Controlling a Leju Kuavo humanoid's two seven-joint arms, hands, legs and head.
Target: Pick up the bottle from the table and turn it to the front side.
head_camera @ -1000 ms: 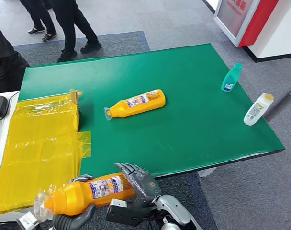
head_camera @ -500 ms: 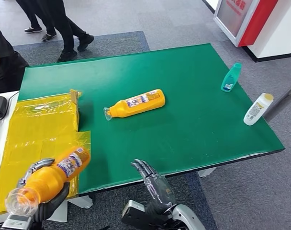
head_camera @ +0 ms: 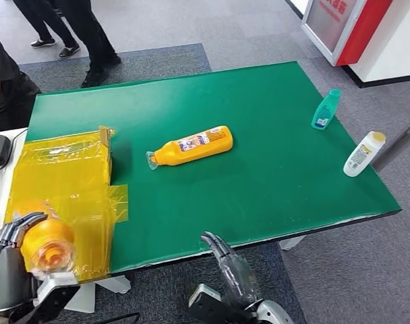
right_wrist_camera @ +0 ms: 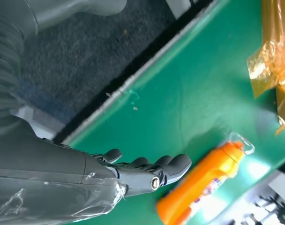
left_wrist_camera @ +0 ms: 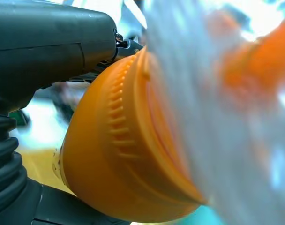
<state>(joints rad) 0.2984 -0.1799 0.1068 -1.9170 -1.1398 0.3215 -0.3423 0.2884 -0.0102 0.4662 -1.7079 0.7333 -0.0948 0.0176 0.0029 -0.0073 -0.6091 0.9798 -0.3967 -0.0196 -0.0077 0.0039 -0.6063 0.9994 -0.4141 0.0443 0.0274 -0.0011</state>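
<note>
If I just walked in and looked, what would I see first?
Most likely the big green table, with an orange bottle lying on its side near the middle. Next, the robot's left hand at the near left, gripping another orange bottle with its clear cap pointing at the camera, above crinkly yellow plastic sheeting. A teal bottle and a white bottle stand at the table's right edge.

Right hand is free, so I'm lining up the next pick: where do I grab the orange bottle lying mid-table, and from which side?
Probably take the orange bottle around its wide labelled body, not the narrow neck with the clear cap, which points toward the yellow sheet. It lies flat, long axis across the table, so bring the right hand from above, fingers straddling its long sides.
</note>
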